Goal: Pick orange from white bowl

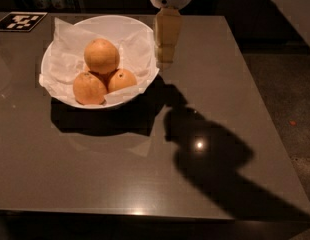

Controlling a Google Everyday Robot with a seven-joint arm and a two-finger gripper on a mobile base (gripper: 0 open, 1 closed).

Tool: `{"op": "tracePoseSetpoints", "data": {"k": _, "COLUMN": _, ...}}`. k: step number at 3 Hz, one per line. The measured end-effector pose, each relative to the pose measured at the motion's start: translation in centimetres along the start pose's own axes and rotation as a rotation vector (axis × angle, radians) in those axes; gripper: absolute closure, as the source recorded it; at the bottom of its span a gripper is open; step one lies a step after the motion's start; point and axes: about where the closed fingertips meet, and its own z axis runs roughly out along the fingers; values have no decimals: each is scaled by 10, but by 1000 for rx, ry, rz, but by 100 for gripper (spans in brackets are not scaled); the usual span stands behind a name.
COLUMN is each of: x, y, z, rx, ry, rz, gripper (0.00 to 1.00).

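Hovering end effector, top cropped, beside white bowl.

No readable text, brand or number anywhere. Only sign: a black-and-white fiducial marker, a square-pattern tag lying flat at the far-left corner of the table. Its pattern can't be decoded by eye. Gripper hangs just beside the right rim of the white bowl, above the tabletop.
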Motion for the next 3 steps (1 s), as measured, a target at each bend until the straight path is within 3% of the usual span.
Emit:
{"op": "tracePoseSetpoints", "data": {"k": 1, "x": -7, "y": -3, "z": 1, "rx": 16, "ry": -27, "rz": -13, "gripper": 0}}
{"op": "tracePoseSetpoints", "data": {"k": 3, "x": -81, "y": -8, "z": 29, "rx": -63, "ry": -71, "rz": -120, "gripper": 0}}
